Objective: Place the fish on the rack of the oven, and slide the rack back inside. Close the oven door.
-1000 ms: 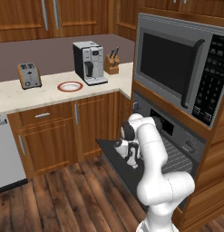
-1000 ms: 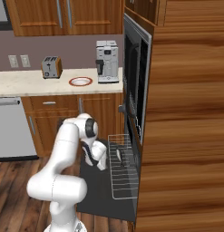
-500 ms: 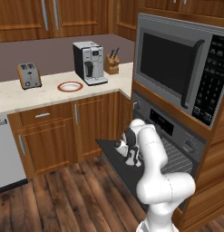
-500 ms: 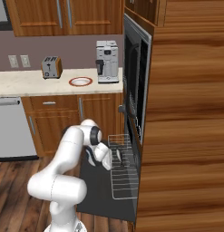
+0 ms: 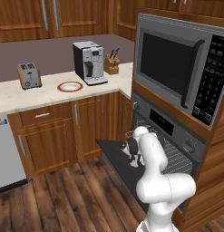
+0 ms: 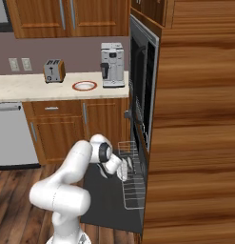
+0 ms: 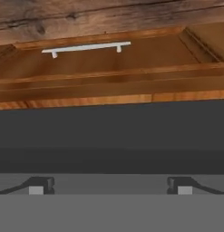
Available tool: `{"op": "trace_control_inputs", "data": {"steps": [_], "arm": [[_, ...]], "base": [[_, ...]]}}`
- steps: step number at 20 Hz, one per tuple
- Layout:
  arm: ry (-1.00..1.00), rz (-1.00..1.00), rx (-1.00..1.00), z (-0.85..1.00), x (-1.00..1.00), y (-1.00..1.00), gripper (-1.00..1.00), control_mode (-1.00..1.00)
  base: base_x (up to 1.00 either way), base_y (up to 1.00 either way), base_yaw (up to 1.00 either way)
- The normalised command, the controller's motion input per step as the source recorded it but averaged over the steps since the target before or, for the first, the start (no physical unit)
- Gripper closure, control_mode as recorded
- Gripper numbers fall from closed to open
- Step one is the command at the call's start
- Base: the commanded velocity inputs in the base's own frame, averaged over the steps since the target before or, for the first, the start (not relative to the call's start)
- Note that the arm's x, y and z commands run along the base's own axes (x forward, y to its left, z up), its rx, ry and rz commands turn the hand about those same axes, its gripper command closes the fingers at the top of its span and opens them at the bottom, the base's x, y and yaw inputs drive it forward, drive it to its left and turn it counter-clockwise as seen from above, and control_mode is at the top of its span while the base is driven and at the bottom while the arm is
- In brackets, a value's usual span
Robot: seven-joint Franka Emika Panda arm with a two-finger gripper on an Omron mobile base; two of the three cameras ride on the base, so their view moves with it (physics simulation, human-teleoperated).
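The oven [image 5: 177,136] sits in a wooden wall column under the microwave [image 5: 179,68], and everything else is placed from it. Its door [image 5: 115,156] hangs fully open, lying flat in front of the cavity like a dark shelf above the wood floor [image 5: 63,199]. The rack [image 6: 131,183] is pulled partway out of the oven and lies over the open door; in the right base view its silver wire bars stick out from the cavity mouth toward the arm.

The pincer [image 5: 135,156] hangs low over the door, just in front of the oven and beside the rack's outer end. In the hand view its two dark fingertips [image 7: 41,185] stand wide apart with nothing between them; beyond them lie the door's dark face and a wooden cabinet front with a white bar handle [image 7: 86,47].

On the rack, close to the oven mouth, a small pale slender shape shows in the right base view, just beyond the pincer; it may be the fish [image 6: 129,164], but it is too small to tell for sure.

To the left of the oven runs the bench [image 5: 22,97], carrying a coffee machine [image 5: 89,62], a knife block [image 5: 113,65], a red-rimmed plate [image 5: 70,86] and a toaster [image 5: 29,75]. The plate holds nothing.
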Motion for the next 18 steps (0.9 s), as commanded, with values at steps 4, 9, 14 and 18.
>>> {"op": "trace_control_inputs", "data": {"steps": [4,9,14,18], "arm": [[0.0,0.0,0.0,0.01,-0.41,-0.91,-1.0,-1.0],[-0.03,0.0,0.0,0.26,-0.48,-0.85,-1.0,-1.0],[-0.04,0.0,0.0,0.51,-0.45,-0.76,-1.0,-1.0],[-0.06,0.0,0.0,0.68,-0.38,-0.69,-1.0,-1.0]], "base": [[0.0,0.0,0.0],[0.0,0.0,0.0],[0.0,0.0,0.0],[0.0,0.0,0.0]]}}
